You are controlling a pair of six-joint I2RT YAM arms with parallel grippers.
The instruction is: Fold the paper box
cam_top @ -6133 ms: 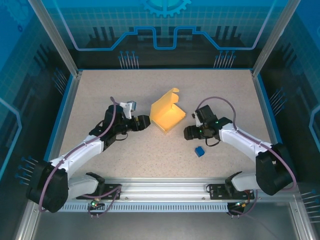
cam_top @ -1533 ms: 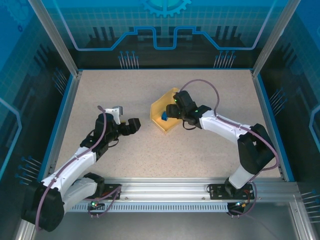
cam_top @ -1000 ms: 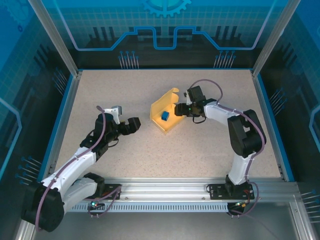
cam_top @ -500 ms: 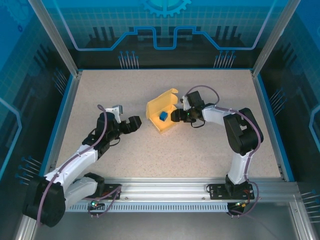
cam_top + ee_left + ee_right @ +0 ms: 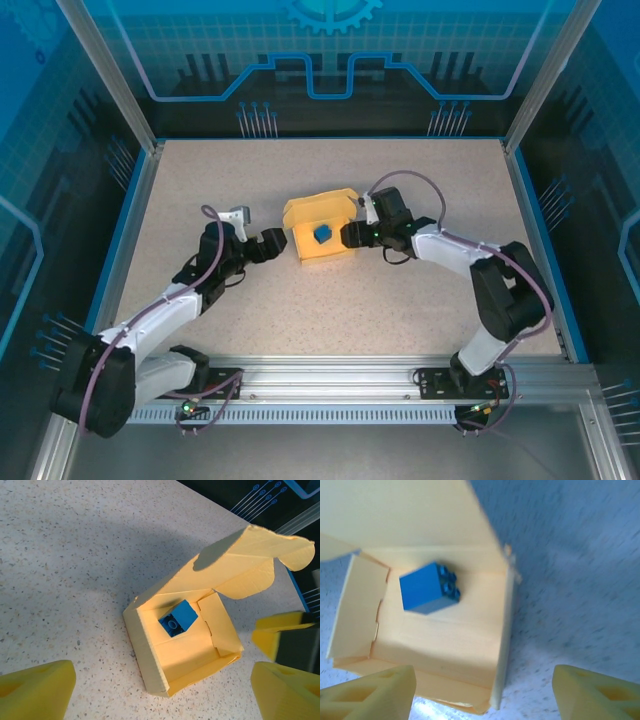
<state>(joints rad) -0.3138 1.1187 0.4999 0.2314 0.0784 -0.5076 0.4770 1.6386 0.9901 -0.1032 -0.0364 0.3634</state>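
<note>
Your pale yellow creased cardboard box (image 5: 326,254) has slid left, now between left gripper (image 5: 281,244) and right gripper (image 5: 349,235), both jaws wide, each just beside a wall; open speckled tabletop (image 5: 320,170) lies beyond its raised lid.

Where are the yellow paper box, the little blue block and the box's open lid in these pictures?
paper box (image 5: 187,652), left wrist view, on a bare part of its inner floor.
blue block (image 5: 178,618), left wrist view, on its top face.
open lid (image 5: 250,555), left wrist view, on the middle of the raised flap.
</note>
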